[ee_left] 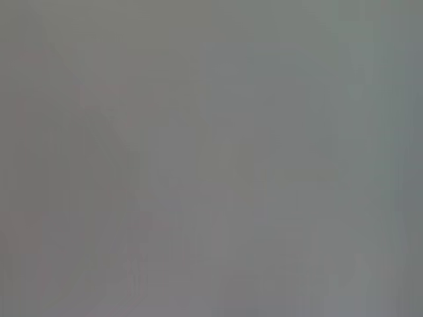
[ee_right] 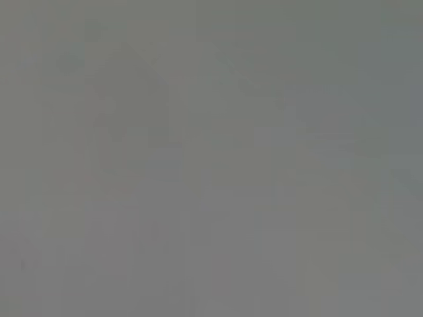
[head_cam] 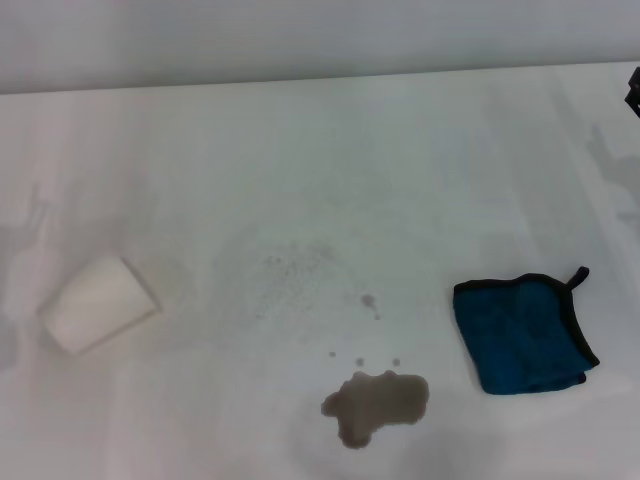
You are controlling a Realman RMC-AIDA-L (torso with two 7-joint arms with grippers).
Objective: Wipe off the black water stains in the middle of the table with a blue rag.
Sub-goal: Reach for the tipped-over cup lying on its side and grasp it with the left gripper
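In the head view the blue rag (head_cam: 523, 332) lies folded on the white table (head_cam: 320, 170) at the right, its black loop at the far right corner. The black water stains (head_cam: 378, 403) form a brownish-grey puddle near the front edge, left of the rag, with small droplets (head_cam: 369, 301) and faint specks behind it. A small dark part of the right arm (head_cam: 633, 88) shows at the right edge, far from the rag; its fingers are not visible. The left gripper is out of view. Both wrist views show only plain grey.
A white paper cup (head_cam: 98, 303) lies on its side at the left of the table. The table's far edge (head_cam: 320, 80) meets a pale wall at the back.
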